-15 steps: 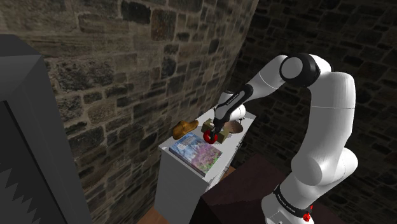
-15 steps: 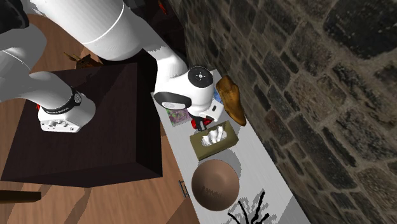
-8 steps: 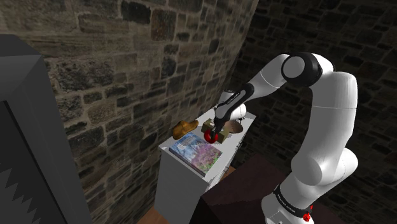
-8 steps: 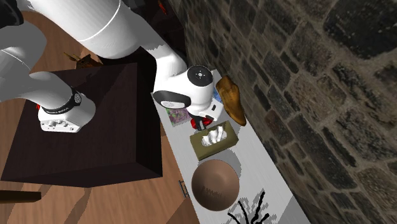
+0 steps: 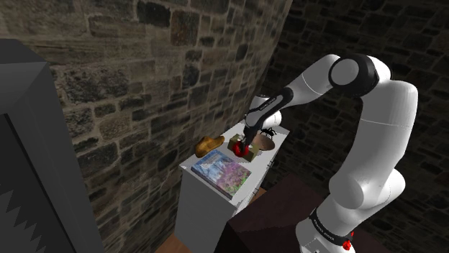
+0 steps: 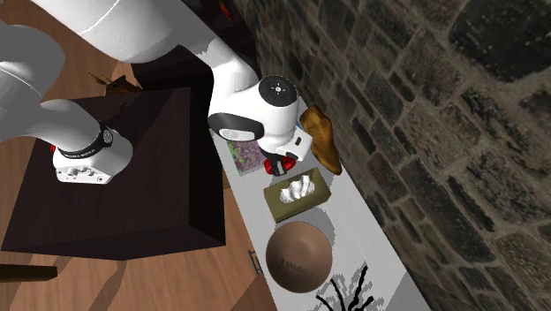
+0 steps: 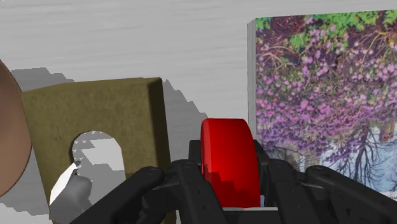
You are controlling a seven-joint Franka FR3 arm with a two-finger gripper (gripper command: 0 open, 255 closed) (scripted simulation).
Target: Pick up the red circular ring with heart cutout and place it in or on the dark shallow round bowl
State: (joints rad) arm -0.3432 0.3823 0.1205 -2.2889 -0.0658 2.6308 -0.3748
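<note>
My black gripper [image 7: 230,181] is shut on the red ring [image 7: 229,162], which stands edge-on between the fingers. In the shoulder view the ring [image 5: 241,149] hangs under the gripper [image 5: 243,147] above the white cabinet top [image 5: 209,178], over the olive tissue box [image 5: 234,144]. Seen from the second exterior view, the ring [image 6: 284,164] sits just under the hand between the book [image 6: 245,156] and the tissue box [image 6: 298,196]. The brown round bowl [image 6: 298,255] lies beyond the tissue box, with its edge [image 7: 11,143] showing beside the box [image 7: 95,140] from the wrist.
A flowered book [image 7: 324,89] lies flat next to the ring. A brown shoe [image 6: 321,138] rests against the stone wall. A black branching ornament [image 6: 349,292] stands past the bowl. The dark stand [image 6: 124,168] sits beside the narrow cabinet.
The arm has carried the held ring up and away from the book, toward the tissue box and bowl. The grip on the ring is unchanged.
</note>
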